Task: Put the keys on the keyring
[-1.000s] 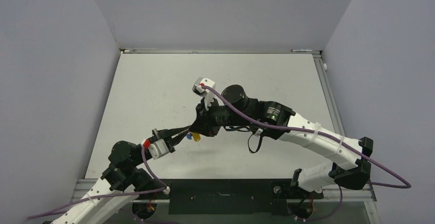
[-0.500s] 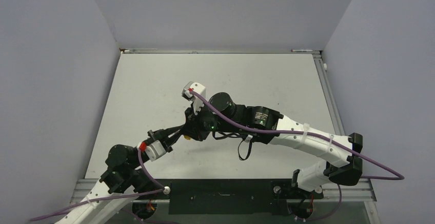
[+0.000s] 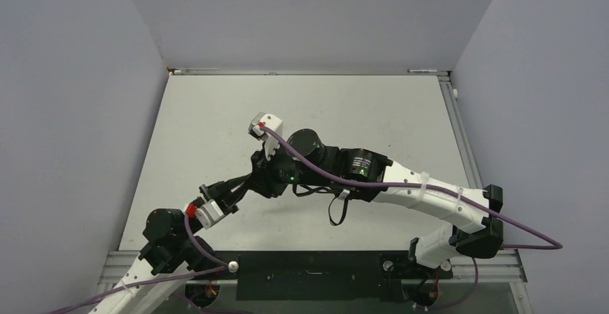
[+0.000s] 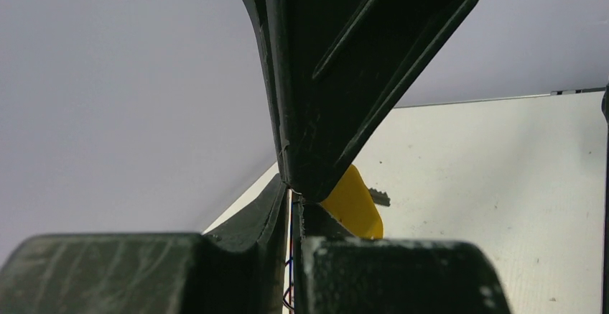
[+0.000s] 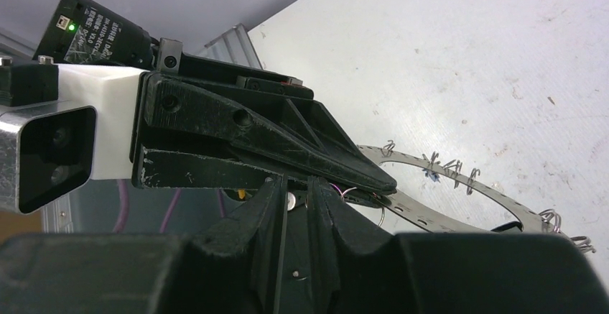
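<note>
My left gripper and right gripper meet tip to tip above the white table. In the left wrist view my left gripper is pinched on a thin wire, the keyring. A yellow-headed key with a silver toothed blade hangs just behind the right gripper's fingers. In the right wrist view my right gripper is slightly open, with no key seen between its fingers. A short arc of the keyring shows below the left gripper's fingers. The blue-headed key is hidden.
A grey perforated strip with small wire twists curves over the table right of my right fingers. A black loop hangs under the right arm. Grey walls enclose the table on three sides.
Both grippers have moved left together, staying tip to tip. The yellow and blue key heads that showed below the meeting point are now hidden in the top view.
</note>
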Controlling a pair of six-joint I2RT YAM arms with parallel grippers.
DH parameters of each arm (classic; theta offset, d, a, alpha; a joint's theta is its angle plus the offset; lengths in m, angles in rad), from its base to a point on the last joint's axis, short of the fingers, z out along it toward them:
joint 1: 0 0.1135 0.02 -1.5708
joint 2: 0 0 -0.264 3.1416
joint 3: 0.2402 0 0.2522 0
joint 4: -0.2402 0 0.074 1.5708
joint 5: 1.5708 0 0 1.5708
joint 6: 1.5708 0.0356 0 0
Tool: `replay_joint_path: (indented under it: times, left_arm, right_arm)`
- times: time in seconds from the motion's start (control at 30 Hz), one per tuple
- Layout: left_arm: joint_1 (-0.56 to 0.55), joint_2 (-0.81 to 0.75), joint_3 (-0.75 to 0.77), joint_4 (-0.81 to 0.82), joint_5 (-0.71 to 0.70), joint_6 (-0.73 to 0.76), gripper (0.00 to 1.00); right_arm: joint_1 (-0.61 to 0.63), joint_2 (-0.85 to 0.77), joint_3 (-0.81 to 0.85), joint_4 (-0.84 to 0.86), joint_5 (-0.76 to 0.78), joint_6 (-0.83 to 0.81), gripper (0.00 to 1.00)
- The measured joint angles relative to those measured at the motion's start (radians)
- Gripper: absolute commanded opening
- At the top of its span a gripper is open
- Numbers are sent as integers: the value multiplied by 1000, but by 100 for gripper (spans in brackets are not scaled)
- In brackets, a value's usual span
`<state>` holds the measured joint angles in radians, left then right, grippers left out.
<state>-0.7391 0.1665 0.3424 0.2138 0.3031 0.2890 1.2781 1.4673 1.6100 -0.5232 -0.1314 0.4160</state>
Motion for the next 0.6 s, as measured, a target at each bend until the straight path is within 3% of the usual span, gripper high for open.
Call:
replay_joint_path:
  times: [0.2,0.6]
  left_arm:
    - [37,-35,-8,62,5,-50,0]
    - [135,-61,-38,267,14,-204,0]
  right_arm:
    - [6,22,51,12,-28,-3,21]
    - [19,83,168,61,-93,-29,33]
